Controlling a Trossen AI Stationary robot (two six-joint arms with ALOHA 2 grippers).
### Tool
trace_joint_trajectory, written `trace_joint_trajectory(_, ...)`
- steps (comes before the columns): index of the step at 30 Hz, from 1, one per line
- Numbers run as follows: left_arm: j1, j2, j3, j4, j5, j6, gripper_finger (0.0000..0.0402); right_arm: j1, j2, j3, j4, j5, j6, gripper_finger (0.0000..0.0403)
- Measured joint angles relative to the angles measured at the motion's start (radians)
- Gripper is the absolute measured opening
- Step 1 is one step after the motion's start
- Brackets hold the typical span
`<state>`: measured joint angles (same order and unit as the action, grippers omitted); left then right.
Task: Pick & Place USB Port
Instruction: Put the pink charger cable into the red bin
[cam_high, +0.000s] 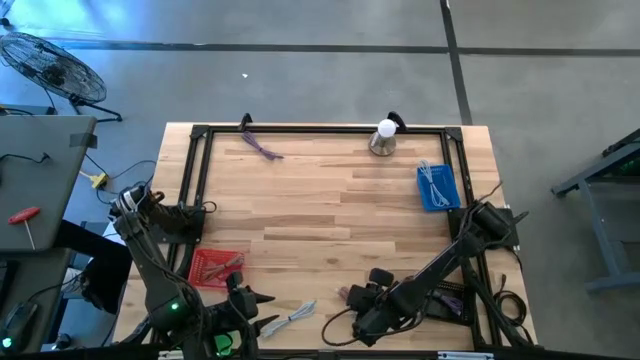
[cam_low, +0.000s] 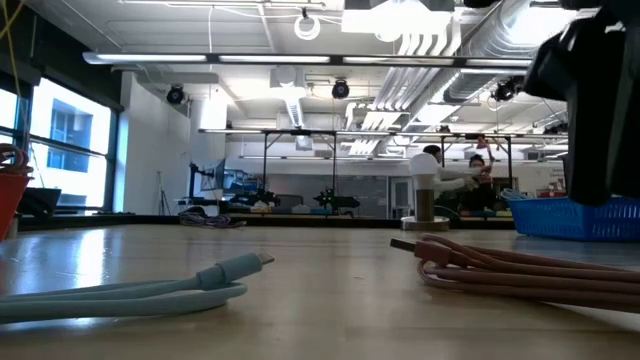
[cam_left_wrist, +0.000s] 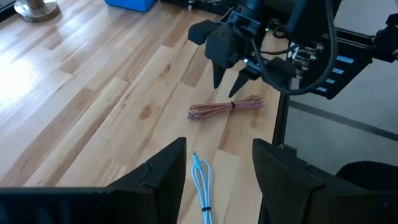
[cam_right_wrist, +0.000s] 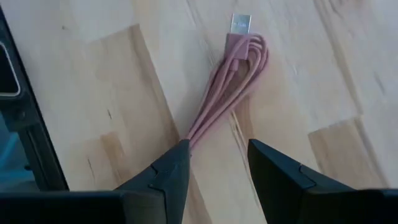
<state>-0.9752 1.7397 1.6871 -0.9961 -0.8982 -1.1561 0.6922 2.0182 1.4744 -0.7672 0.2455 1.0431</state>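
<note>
Overhead looks straight down, low camera skims level across, both wrists close (all share the table (cam_high: 330, 200)).

Two dark arms, black cabling, green indicator lights, pointed end effector fingers (cam_left_wrist: 221, 59).

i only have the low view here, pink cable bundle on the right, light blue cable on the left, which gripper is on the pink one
Observer: The right gripper hangs over the pink cable bundle, fingers apart, nothing held.
Operator: is the bundle tied or loose
Observer: Tied. A dark band cinches it mid-length, seen in the left wrist view.
Operator: where's the left gripper
Observer: The left gripper hangs part open well above the table near its front edge, the light blue cable lying below on the wood, not gripped.
Operator: which way does the pink usb plug face
Observer: Its metal plug points away from the right gripper, flat on the table.
</note>
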Motion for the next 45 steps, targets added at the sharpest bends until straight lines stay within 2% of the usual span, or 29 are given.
trace_joint_trajectory(3,0.000,0.000,0.000,0.000,0.001,0.000,0.0177,0.001,0.000,-0.026,0.022,-0.001,0.032,0.0153)
trace_joint_trajectory(9,0.000,0.000,0.000,-0.001,0.001,0.000,0.0177,0.010,0.000,-0.084,0.172,-0.019,0.042,0.0153)
trace_joint_trajectory(15,0.001,0.000,0.000,-0.002,0.000,0.030,0.0177,0.011,0.000,-0.124,0.201,-0.016,0.057,0.0153)
trace_joint_trajectory(23,0.001,0.000,0.000,-0.005,-0.058,0.034,0.0177,0.002,-0.005,-0.202,0.304,-0.025,0.059,0.0153)
trace_joint_trajectory(29,0.001,0.000,0.000,-0.003,-0.053,0.034,0.0177,-0.005,-0.008,-0.231,0.322,-0.026,0.049,0.0150)
trace_joint_trajectory(32,0.001,0.000,0.000,-0.001,-0.044,0.034,0.0177,-0.008,-0.007,-0.240,0.320,-0.017,0.022,0.0122)
trace_joint_trajectory(37,0.001,0.000,0.000,-0.001,-0.037,0.046,0.0177,-0.020,-0.006,-0.242,0.321,-0.019,-0.061,0.0021)
trace_joint_trajectory(45,0.010,-0.001,0.000,0.011,-0.004,0.232,0.0177,-0.031,-0.013,-0.229,0.317,-0.005,-0.164,0.0009)
